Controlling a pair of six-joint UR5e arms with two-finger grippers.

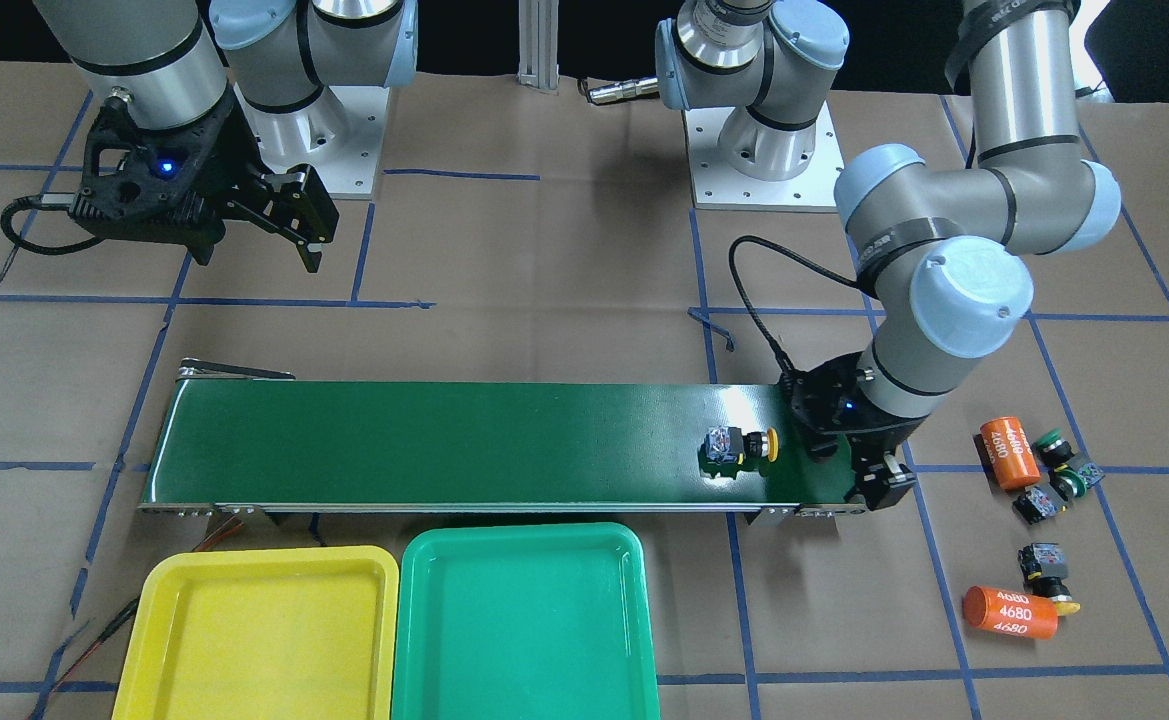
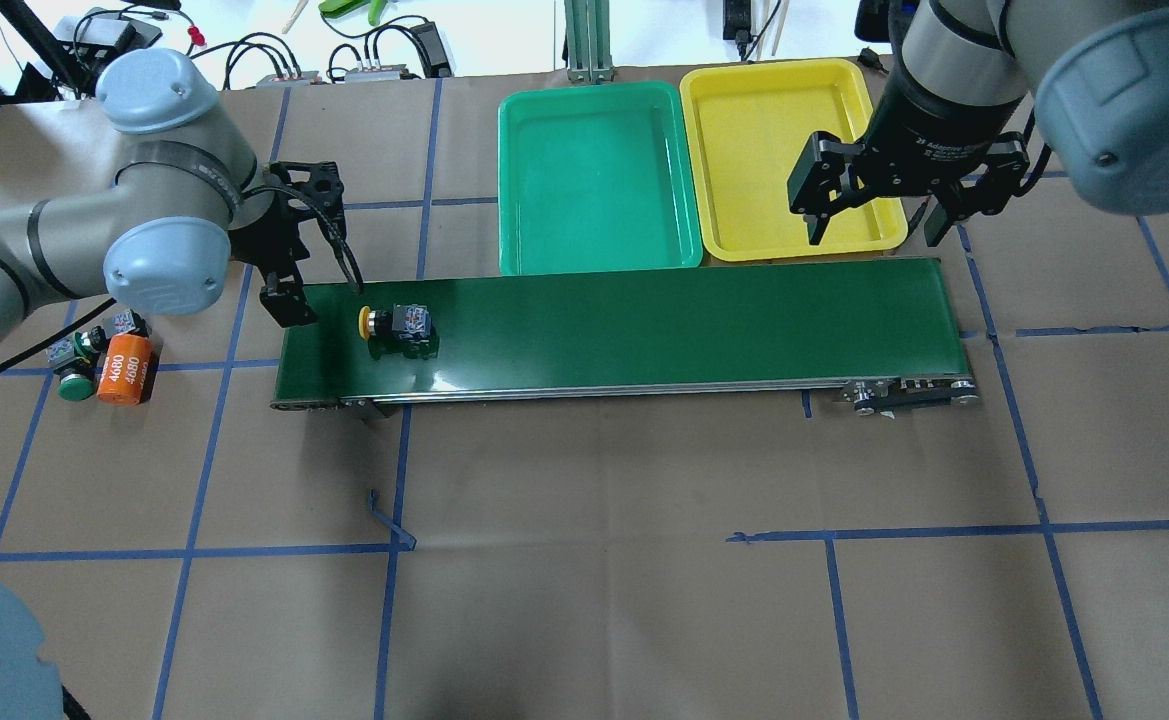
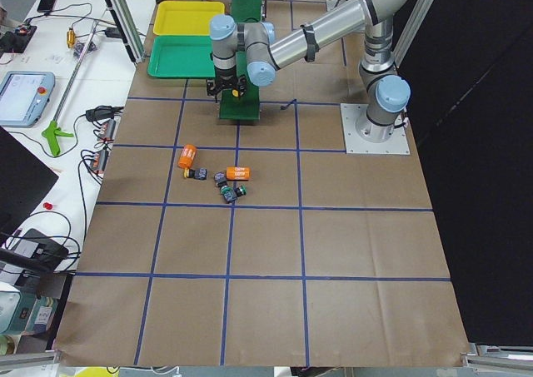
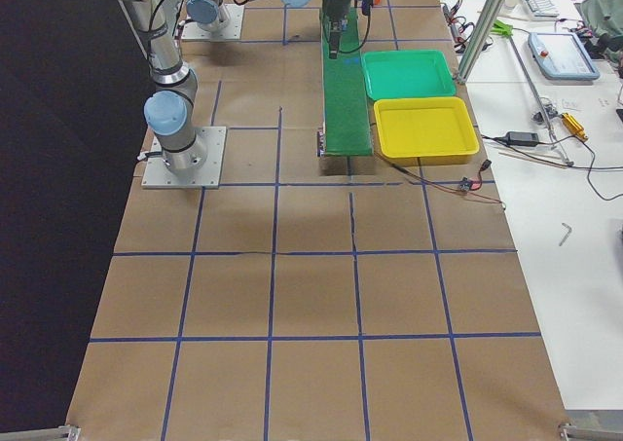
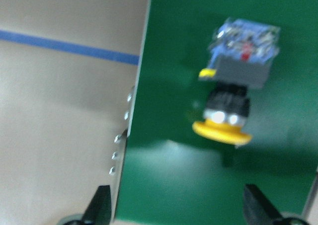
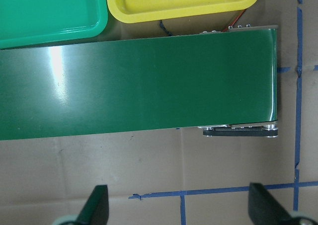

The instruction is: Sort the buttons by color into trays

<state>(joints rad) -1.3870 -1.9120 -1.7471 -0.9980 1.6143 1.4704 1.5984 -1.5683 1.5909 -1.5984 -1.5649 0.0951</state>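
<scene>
Clock directions are taken from the overhead view, with 12 o'clock pointing away from the robot. A long dark-green conveyor belt (image 2: 644,320) runs from 9 to 3 o'clock across the brown paper-covered table (image 2: 594,560). A small push-button with a round yellow cap, black collar and grey-blue block base (image 2: 396,323) lies on its side near the belt's 9 o'clock end, cap toward 9 o'clock.

The left gripper (image 2: 319,290) hangs low over that end. Its jaws are spread wide and hold nothing. In the wrist view the button sits just beyond the fingertips (image 5: 99,205), apart from them.

The right gripper (image 2: 876,215) hangs high near the belt's 3 o'clock end, its jaws also spread and empty.

A shallow bright yellow plastic tray (image 2: 789,150) and a shallow green plastic tray (image 2: 594,180) sit side by side at the belt's 12 o'clock side, the green one at 9 o'clock of the yellow.

Off the belt at 9 o'clock, two green-capped buttons (image 1: 1049,440) (image 1: 1069,483) lie beside an orange cylinder marked "4680" (image 1: 1007,453). Another yellow-capped button (image 1: 1046,572) touches a second orange cylinder (image 1: 1011,612).
</scene>
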